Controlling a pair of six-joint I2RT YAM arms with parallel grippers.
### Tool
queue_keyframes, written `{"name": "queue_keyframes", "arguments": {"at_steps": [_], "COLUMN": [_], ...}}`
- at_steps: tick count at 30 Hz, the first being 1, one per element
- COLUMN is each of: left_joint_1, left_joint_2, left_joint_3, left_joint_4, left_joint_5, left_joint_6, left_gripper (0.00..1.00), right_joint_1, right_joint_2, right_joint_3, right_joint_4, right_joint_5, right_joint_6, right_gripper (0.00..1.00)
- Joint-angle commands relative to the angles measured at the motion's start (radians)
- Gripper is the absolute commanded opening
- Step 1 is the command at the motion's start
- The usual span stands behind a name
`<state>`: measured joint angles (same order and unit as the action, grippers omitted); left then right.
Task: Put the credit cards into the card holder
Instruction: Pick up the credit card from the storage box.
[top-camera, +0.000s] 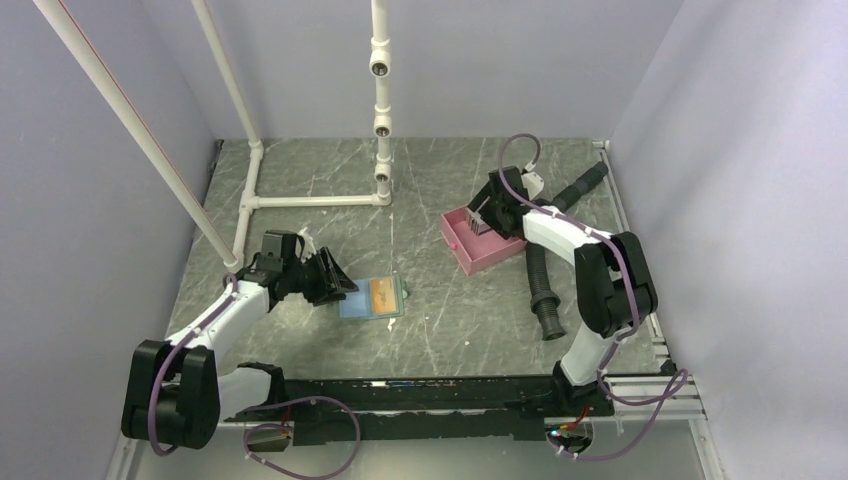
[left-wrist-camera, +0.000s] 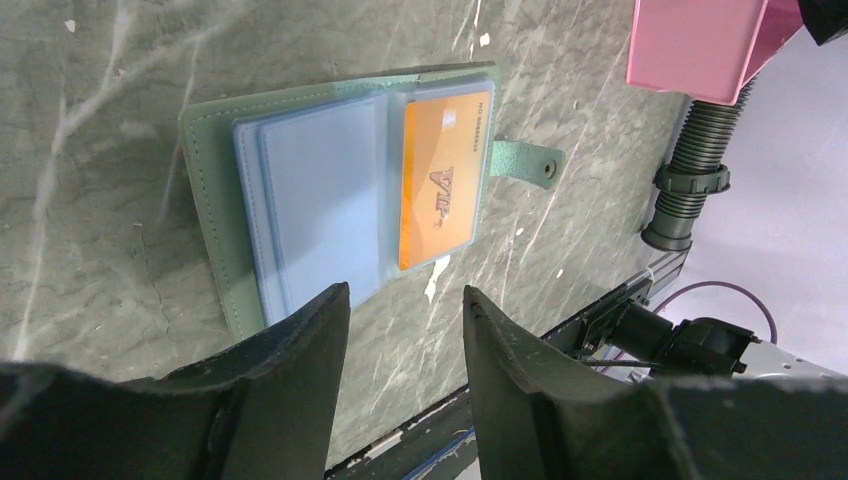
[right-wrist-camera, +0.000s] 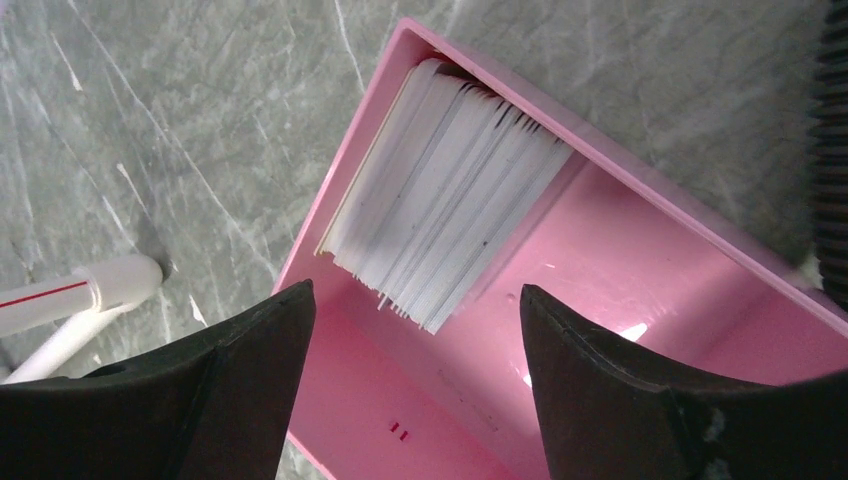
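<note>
The grey-green card holder (top-camera: 372, 297) lies open on the table, light blue sleeves up, with an orange card (left-wrist-camera: 442, 175) in its right sleeve; it also shows in the left wrist view (left-wrist-camera: 300, 200). My left gripper (top-camera: 335, 280) is open and empty just left of it, and in the left wrist view (left-wrist-camera: 408, 298) it sits at its near edge. A stack of grey-white credit cards (right-wrist-camera: 445, 230) leans on edge in the pink tray (right-wrist-camera: 600, 330). My right gripper (right-wrist-camera: 415, 295) is open and empty over the tray, and it shows in the top view (top-camera: 478, 217).
The pink tray (top-camera: 470, 255) sits at the right middle. A black corrugated hose (top-camera: 543, 285) lies beside it. A white pipe frame (top-camera: 310, 200) stands at the back left. The black rail (top-camera: 430, 385) runs along the near edge.
</note>
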<state>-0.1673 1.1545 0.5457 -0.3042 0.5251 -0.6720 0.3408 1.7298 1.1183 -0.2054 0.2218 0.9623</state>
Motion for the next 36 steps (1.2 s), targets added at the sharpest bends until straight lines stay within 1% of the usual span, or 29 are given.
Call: {"name": "queue_keyframes", "arguments": {"at_steps": [1,4,6,7,10,12,21,25,28,36], "left_joint_1": [-0.001,-0.001,-0.001,-0.001,-0.001,-0.001,-0.001,-0.001,-0.001,-0.001], "left_joint_2": [-0.028,-0.03,-0.03,-0.031,-0.033,-0.036,-0.04,-0.038,-0.039,-0.045], "left_joint_3": [0.032,0.032,0.03,0.03,0.03,0.03,0.022,0.024,0.021,0.012], "left_joint_4": [-0.001,0.0,0.002,0.002,-0.001,-0.005,0.0,-0.002,-0.004,0.0], "left_joint_5": [0.02,0.021,0.021,0.02,0.018,0.015,0.014,0.013,0.012,0.012], "left_joint_6": [0.019,0.02,0.019,0.019,0.021,0.021,0.017,0.02,0.02,0.018], "left_gripper": [0.51,0.51,0.51,0.51,0.51,0.51,0.51,0.51,0.51,0.51], "right_joint_1": [-0.009,-0.014,-0.021,-0.023,-0.031,-0.034,-0.034,-0.034,-0.034,-0.034], "right_joint_2": [0.004,0.002,0.01,0.015,0.026,0.029,-0.007,-0.014,-0.022,-0.049], "right_joint_3": [-0.042,-0.079,-0.089,-0.092,-0.102,-0.1,-0.099,-0.09,-0.091,-0.09], "right_joint_4": [0.127,0.195,0.201,0.23,0.254,0.257,0.258,0.249,0.247,0.229], "right_joint_5": [-0.005,-0.007,-0.017,-0.019,-0.021,-0.025,-0.03,-0.032,-0.031,-0.016], "right_joint_6": [0.042,0.058,0.064,0.065,0.065,0.061,0.046,0.039,0.04,0.033], "right_gripper": [0.73,0.66,0.62,0.6,0.53,0.51,0.47,0.43,0.39,0.34]}}
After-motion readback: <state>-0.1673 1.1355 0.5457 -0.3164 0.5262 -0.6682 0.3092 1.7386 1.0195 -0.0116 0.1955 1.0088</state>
